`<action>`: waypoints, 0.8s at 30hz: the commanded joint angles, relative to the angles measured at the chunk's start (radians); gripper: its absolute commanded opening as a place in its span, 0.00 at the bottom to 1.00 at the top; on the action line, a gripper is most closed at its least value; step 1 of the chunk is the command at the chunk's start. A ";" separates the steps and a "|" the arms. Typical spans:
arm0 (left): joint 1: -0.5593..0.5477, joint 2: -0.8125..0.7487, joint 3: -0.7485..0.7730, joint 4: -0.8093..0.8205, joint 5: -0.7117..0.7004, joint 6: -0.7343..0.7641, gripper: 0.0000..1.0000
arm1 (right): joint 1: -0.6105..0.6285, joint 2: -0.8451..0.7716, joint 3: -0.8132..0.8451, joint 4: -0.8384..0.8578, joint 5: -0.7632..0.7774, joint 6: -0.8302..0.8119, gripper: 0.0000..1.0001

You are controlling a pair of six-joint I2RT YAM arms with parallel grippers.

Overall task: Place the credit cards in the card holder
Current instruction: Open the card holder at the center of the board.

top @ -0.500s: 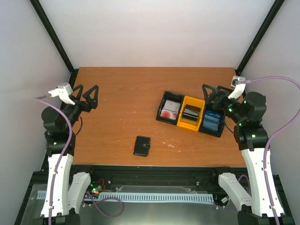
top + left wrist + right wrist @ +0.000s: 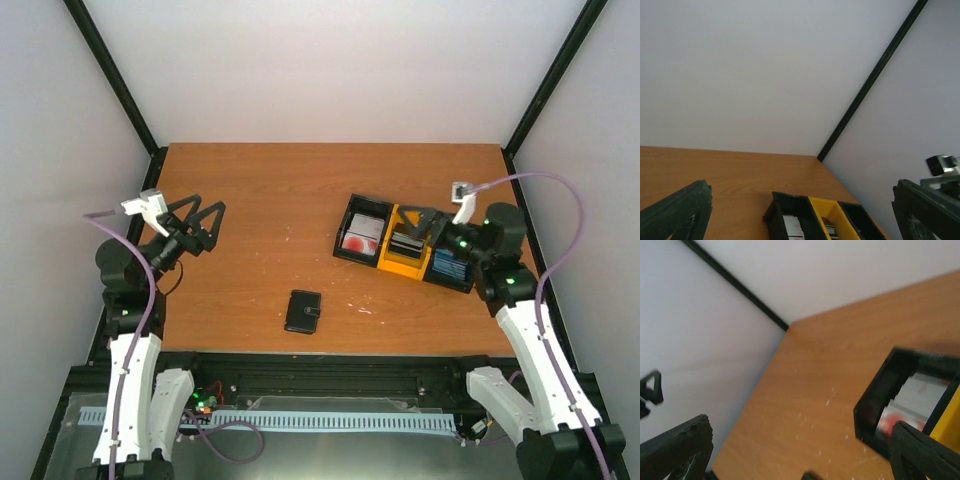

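By the trays (image 2: 398, 265), the right gripper (image 2: 426, 228) spreads wide and empty; the left gripper (image 2: 203, 222), wide too, hovers well apart from the holder (image 2: 303, 311).

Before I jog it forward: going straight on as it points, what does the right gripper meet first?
Most likely the wall beyond the table. The open right gripper aims nearly level; the tray corner sits close to one finger, depth unclear.

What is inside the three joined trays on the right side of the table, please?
The left black tray holds red-and-white cards, the yellow tray dark cards, the right black tray light blue cards. The right arm covers part of the blue stack.
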 commanded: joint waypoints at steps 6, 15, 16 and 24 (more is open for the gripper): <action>-0.073 0.165 0.017 -0.137 0.088 0.010 1.00 | 0.487 0.160 -0.053 -0.123 0.423 -0.039 0.94; -0.228 0.308 -0.025 -0.373 -0.102 0.008 1.00 | 0.868 0.512 0.106 -0.264 0.767 0.029 0.89; -0.246 0.318 -0.037 -0.392 -0.116 0.007 1.00 | 0.898 0.548 0.129 -0.270 0.782 0.029 0.88; -0.377 0.336 -0.169 -0.461 -0.117 -0.055 0.83 | 1.019 0.766 0.234 -0.302 0.759 0.001 0.69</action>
